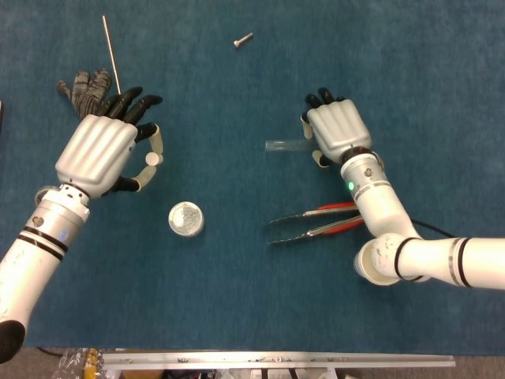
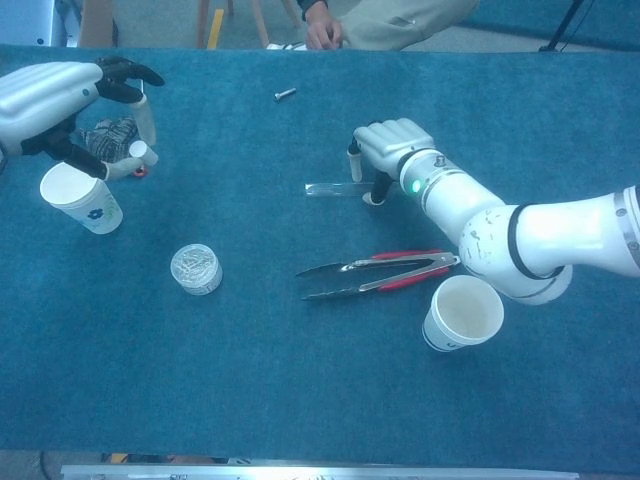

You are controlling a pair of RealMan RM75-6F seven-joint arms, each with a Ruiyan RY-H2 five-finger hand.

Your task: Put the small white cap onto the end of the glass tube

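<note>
The small white cap (image 1: pixel 151 159) is pinched between the thumb and a finger of my left hand (image 1: pixel 99 154), which hovers above the table at the left; the chest view shows the cap (image 2: pixel 140 151) just beyond a paper cup. The clear glass tube (image 1: pixel 284 145) lies flat on the blue cloth at centre. My right hand (image 1: pixel 338 133) sits palm down over the tube's right part. In the chest view a finger of this hand (image 2: pixel 385 140) stands behind the tube (image 2: pixel 328 189) and the thumb in front. Whether they squeeze the tube is unclear.
Red-handled tongs (image 1: pixel 316 223) lie below the tube, with a paper cup (image 2: pixel 462 312) beside my right forearm. Another paper cup (image 2: pixel 80 195) stands under my left hand. A round tin (image 1: pixel 186 219), a screw (image 1: pixel 243 39), a metal rod (image 1: pixel 110 51) and a grey glove (image 1: pixel 85 88) also lie around.
</note>
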